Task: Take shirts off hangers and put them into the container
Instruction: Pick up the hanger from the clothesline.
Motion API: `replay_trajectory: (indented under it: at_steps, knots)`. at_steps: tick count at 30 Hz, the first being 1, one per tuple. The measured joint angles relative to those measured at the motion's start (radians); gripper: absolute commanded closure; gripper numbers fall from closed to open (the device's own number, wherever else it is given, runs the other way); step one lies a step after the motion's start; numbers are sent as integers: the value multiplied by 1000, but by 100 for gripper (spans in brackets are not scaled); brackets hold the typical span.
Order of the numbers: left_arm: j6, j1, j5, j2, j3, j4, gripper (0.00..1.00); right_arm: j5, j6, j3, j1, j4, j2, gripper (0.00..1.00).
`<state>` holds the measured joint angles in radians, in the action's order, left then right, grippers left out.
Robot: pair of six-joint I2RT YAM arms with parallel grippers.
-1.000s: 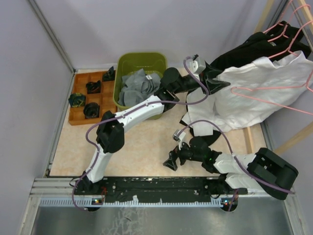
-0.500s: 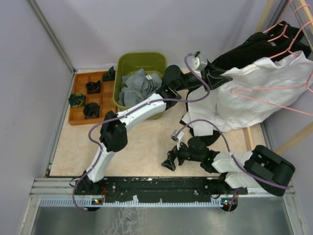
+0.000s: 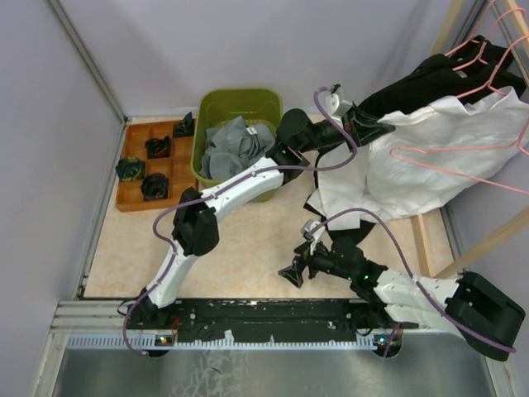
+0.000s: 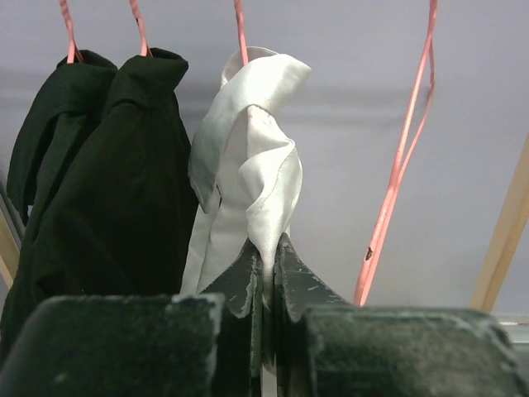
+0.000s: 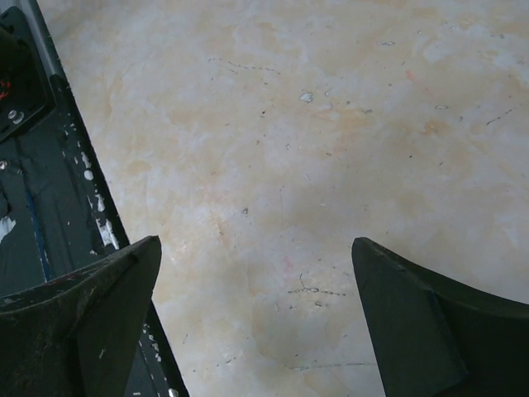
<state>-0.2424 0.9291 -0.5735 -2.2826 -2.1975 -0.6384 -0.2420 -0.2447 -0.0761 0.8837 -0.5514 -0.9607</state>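
The container (image 3: 221,106) is holding the grey shirt (image 3: 227,149); the left pincer (image 4: 269,250) is pinching the white shirt (image 4: 258,124); the right pincer (image 5: 256,244) is gaping.

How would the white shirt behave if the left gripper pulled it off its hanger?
Probably floppy: the white shirt folds and bunches where the left gripper pinches it. Likely light, since a thin pink hanger carries it. It may drag that hanger along rather than slip free, as its collar wraps the wire.
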Motion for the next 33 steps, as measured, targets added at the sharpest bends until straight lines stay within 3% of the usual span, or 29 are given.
replay_trajectory:
  at_steps: [33]
  knots:
    - [-82,5,82,42,114,-245,100,75,5,31,0,44,90,1]
